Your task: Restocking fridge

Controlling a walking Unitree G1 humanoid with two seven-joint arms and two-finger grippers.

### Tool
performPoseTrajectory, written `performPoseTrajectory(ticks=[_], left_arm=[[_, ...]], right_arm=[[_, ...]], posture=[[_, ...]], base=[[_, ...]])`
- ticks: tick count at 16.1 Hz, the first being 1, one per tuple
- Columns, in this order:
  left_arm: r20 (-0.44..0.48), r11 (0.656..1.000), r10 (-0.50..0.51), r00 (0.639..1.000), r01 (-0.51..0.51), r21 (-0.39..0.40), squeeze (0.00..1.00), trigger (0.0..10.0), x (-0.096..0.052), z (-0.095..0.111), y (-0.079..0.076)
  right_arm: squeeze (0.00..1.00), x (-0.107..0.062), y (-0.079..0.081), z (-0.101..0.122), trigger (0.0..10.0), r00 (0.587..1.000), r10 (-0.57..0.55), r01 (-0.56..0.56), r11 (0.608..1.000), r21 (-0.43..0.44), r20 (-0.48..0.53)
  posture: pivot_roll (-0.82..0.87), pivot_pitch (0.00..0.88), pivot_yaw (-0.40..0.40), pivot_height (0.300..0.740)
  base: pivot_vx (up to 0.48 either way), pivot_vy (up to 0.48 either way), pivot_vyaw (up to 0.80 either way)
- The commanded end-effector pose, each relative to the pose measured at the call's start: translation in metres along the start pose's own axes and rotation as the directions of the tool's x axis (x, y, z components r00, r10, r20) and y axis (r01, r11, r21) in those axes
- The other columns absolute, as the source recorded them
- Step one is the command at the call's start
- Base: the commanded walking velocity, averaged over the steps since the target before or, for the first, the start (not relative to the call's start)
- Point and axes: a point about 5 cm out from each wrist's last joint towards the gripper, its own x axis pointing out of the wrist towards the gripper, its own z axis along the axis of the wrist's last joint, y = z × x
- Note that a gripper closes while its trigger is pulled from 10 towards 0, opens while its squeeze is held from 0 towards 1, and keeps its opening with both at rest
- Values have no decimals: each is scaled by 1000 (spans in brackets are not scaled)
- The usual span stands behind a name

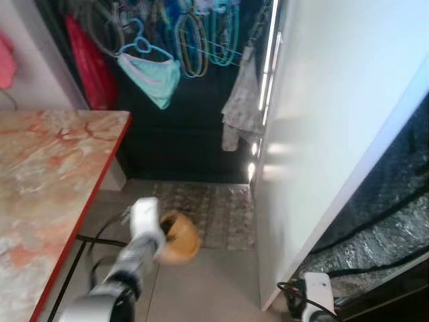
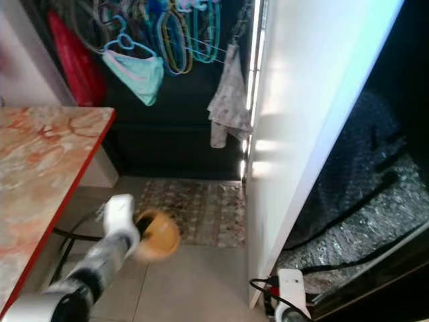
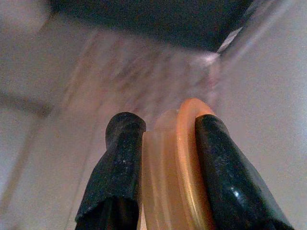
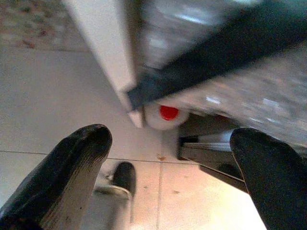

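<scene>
An orange round object (image 1: 178, 236) is gripped by the left gripper (image 3: 165, 143) and is held out above the tiled floor (image 1: 208, 285), short of the patterned rug (image 1: 214, 211). In the left wrist view the fingers (image 3: 117, 163) are seen pressed against either side of its translucent orange rim; what kind of item it is cannot be made out, since it is blurred in the eye views and cut off by the frame edge in the wrist view. The white fridge door (image 1: 322, 121) stands open at the robot's right, and the interior behind it is dark, with only a crinkled silvery surface (image 1: 382, 228) discernible. The right gripper (image 4: 170, 143) is held low near the fridge's bottom corner, its fingers (image 4: 67, 172) spread wide with nothing between them; a small white object with a red spot (image 4: 165, 115) is seen under the door edge but cannot be identified. A marble-patterned table (image 1: 47, 174) with a red edge is cut off at the left. Hangers and cloths (image 1: 161, 67) are seen in the dark background.
</scene>
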Motion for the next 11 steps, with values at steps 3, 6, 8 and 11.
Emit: performPoseTrajectory(ticks=[3,6,8,11], left_arm=[[-138,971,129,982,-153,-183,0,10000,-11,-33,27],[-222,927,212,952,-268,-263,0,10000,-20,-56,41],[-233,911,202,951,-270,-313,0,10000,-22,-62,41],[-273,806,237,932,-345,-480,0,10000,-28,-75,45]], right_arm=[[0,0,6,-3,10000,1000,13,-13,1000,6,-11],[0,0,6,-3,10000,1000,9,-9,1000,5,-11],[0,0,6,-3,10000,1000,7,-7,1000,7,-11],[0,0,6,-3,10000,1000,8,-8,1000,10,-14]], posture=[[-94,26,82,740],[-97,26,80,740],[-93,26,78,740],[-95,26,78,740]], base=[[0,0,0],[0,0,0],[0,0,0],[0,0,0]])
